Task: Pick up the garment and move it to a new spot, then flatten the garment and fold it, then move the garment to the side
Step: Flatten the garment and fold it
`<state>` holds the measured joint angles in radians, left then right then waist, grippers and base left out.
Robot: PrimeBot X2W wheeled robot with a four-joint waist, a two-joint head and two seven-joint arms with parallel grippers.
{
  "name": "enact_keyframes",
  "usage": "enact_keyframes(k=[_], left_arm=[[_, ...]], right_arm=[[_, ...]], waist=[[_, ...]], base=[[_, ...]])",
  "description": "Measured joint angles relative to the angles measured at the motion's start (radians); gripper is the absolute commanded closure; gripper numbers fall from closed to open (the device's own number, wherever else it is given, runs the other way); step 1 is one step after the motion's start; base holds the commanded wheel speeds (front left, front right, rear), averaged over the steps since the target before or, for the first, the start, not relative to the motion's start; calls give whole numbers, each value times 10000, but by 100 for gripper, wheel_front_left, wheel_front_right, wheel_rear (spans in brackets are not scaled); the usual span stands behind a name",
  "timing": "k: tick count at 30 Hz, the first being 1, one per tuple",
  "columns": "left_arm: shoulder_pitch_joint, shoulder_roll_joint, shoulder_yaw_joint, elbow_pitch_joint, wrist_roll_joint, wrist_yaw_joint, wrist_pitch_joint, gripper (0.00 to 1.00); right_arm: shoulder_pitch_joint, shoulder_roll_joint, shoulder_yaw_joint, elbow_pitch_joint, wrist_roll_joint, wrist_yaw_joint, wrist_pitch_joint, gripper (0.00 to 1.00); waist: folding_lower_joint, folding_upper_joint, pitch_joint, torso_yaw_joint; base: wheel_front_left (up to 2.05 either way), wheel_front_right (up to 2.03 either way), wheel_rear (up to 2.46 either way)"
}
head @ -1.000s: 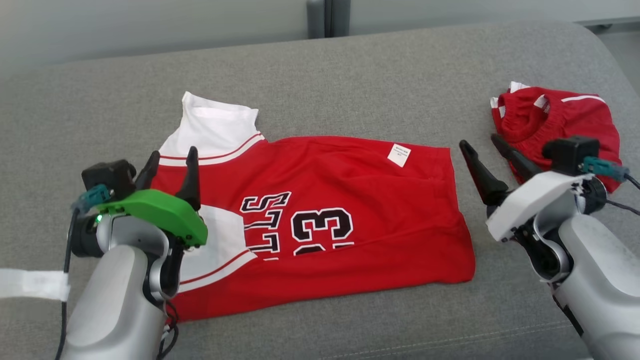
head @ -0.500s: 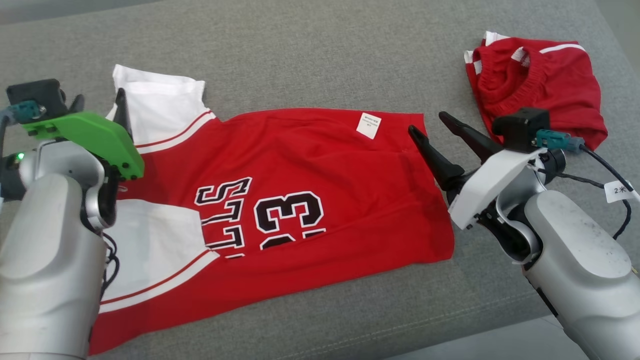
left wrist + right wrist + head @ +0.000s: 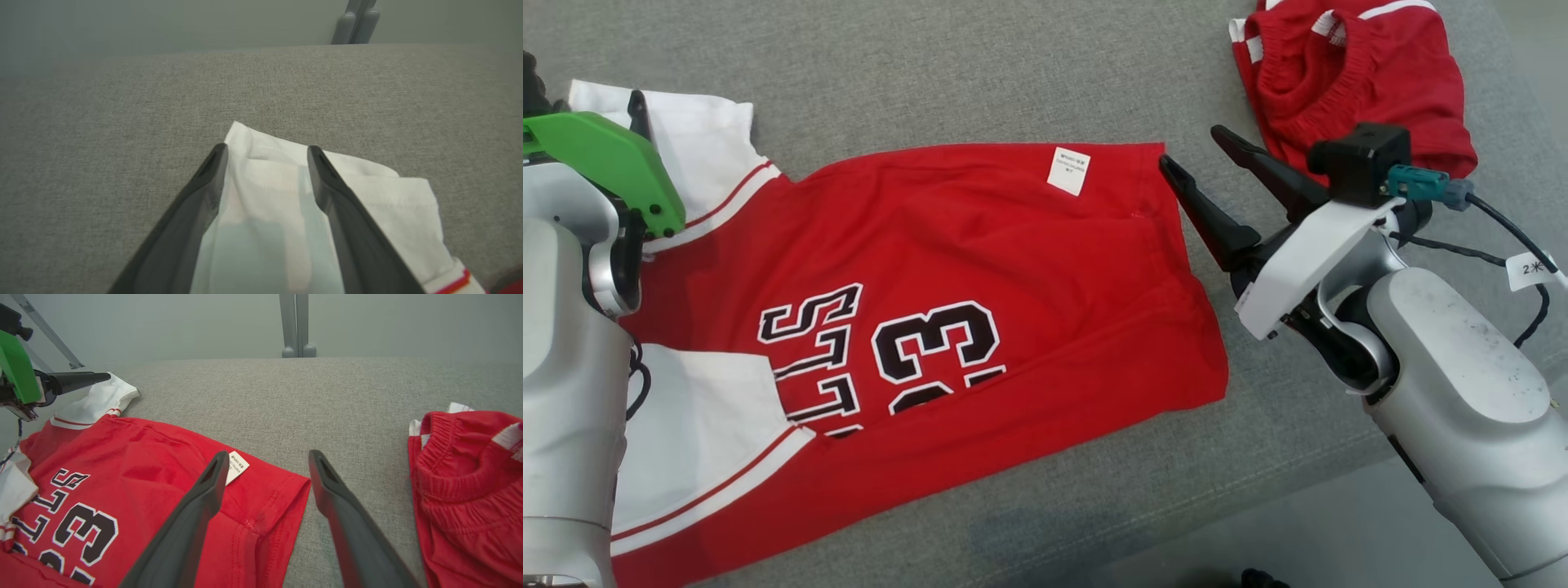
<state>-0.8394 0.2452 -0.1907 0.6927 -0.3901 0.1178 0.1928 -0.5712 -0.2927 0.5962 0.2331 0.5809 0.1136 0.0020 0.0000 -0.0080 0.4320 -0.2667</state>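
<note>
Two open grippers are hanging over a red jersey on a grey cushion.

Nearest, the jersey (image 3: 980,269) is lying spread across the cushion (image 3: 980,65), with its black number facing up. At its left end the left gripper (image 3: 266,149) is hovering low above the white shoulder strap (image 3: 367,183), its fingers spread and white cloth showing between them; I cannot tell if they are touching it. At the far right corner the right gripper (image 3: 268,454) is pointing with its fingers spread and pinching nothing, one beside the white label (image 3: 237,467) and one over bare cushion. Farther right, crumpled red shorts (image 3: 1356,82) are lying apart from the jersey.
</note>
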Motion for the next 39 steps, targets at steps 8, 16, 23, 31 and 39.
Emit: enact_keyframes(k=[8,16,23,31,39], left_arm=[[-126,282,550,798,378,2,-142,0],[-466,138,560,1193,625,13,-458,79],[-789,-115,366,1406,838,13,-788,100],[-1058,-792,639,1164,278,-17,-1661,100],[-1079,-1290,725,892,-117,-474,-2309,100]], right_arm=[[-65,136,232,-19,2,4,-10,0],[-222,84,219,-52,2,6,-12,0],[-377,-81,215,12,2,6,52,0],[-278,-397,280,470,221,8,566,0],[310,-470,307,1041,815,8,1001,0]], waist=[[0,0,259,-320],[0,0,360,-463],[0,0,373,-363],[0,0,266,182],[0,0,18,872]], base=[[0,0,0],[0,0,0],[0,0,0],[0,0,0],[0,0,0]])
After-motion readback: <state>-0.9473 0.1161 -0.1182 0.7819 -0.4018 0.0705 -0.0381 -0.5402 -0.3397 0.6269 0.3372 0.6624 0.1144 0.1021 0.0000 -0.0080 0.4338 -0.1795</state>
